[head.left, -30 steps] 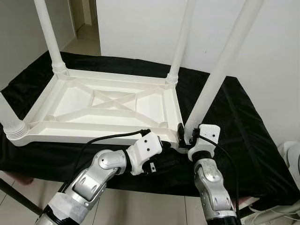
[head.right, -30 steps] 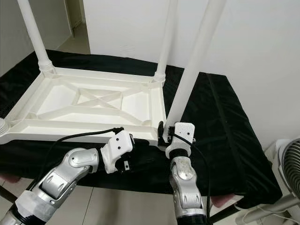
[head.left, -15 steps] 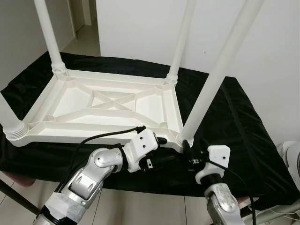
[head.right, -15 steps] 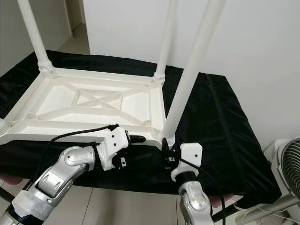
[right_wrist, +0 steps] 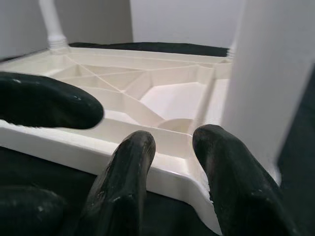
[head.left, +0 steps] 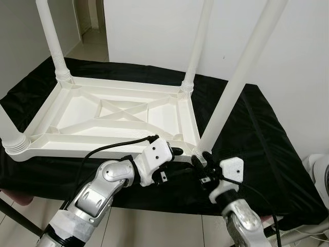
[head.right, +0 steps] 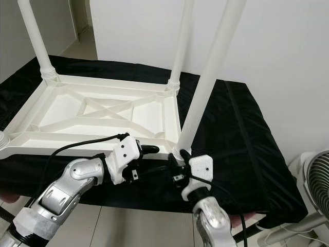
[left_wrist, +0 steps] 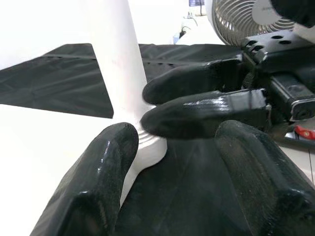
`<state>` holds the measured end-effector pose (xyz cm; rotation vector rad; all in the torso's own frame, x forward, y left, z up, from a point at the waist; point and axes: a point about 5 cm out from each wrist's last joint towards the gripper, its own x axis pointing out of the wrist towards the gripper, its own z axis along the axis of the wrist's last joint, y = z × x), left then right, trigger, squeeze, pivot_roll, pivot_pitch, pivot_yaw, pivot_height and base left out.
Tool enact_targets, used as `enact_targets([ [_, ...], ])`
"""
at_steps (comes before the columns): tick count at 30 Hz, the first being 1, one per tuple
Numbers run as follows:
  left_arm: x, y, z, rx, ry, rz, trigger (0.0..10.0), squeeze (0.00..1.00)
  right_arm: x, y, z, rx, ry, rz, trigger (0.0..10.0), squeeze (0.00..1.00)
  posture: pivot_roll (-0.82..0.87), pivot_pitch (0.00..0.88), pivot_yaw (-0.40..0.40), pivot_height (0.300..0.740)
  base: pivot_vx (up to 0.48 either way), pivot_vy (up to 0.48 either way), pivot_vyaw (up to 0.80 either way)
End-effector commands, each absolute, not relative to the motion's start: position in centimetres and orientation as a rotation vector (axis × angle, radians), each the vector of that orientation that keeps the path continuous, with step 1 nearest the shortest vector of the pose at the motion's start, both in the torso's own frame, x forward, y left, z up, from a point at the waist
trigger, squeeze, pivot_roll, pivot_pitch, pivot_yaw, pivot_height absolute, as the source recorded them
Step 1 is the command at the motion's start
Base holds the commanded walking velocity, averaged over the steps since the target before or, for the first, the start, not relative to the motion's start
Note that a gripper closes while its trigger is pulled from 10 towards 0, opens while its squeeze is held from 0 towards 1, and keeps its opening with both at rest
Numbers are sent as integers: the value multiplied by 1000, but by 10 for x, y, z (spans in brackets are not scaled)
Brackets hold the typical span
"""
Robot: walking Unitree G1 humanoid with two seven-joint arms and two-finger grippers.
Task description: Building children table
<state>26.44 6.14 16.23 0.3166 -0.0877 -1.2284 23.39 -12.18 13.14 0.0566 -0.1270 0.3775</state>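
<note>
A white plastic children's table lies upside down on a black cloth, with its legs pointing up. The near right leg stands in its corner socket. My left gripper is open at that corner, its fingers up at the table rim. My right gripper comes in from the right, low at the same socket. Its fingers are a little apart, hold nothing, and point at the rim. The two grippers nearly touch.
The cloth-covered surface ends just in front of my arms, with tiled floor below. A white wall stands behind. A fan is at the far right. A black cable runs along my left forearm.
My right gripper has let go of the near right leg's base, moved out to the right, then come back left to the corner. My left gripper has edged forward to the corner.
</note>
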Motion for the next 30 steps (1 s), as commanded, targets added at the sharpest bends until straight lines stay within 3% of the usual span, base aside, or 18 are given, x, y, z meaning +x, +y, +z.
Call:
enact_targets([
  [1,270,64,165,336,-95,-1211,10000,0,241,-121,126,108,-89,411,10000,0,-87,0,-85,740,0,0,0],
  [15,286,78,167,365,-83,-1131,10000,0,265,-135,128,129,-91,369,10000,0,-88,0,-90,740,0,0,0],
  [21,295,77,154,417,6,-1070,10000,0,280,-175,133,125,-111,193,10000,0,-96,0,-84,740,0,0,0],
  [25,299,79,151,446,25,-1045,10000,0,281,-180,133,134,-114,173,10000,0,-99,0,-81,740,0,0,0],
  [30,324,82,140,516,104,-844,10000,0,284,-192,133,121,-122,113,10000,0,-108,0,-74,740,0,0,0],
])
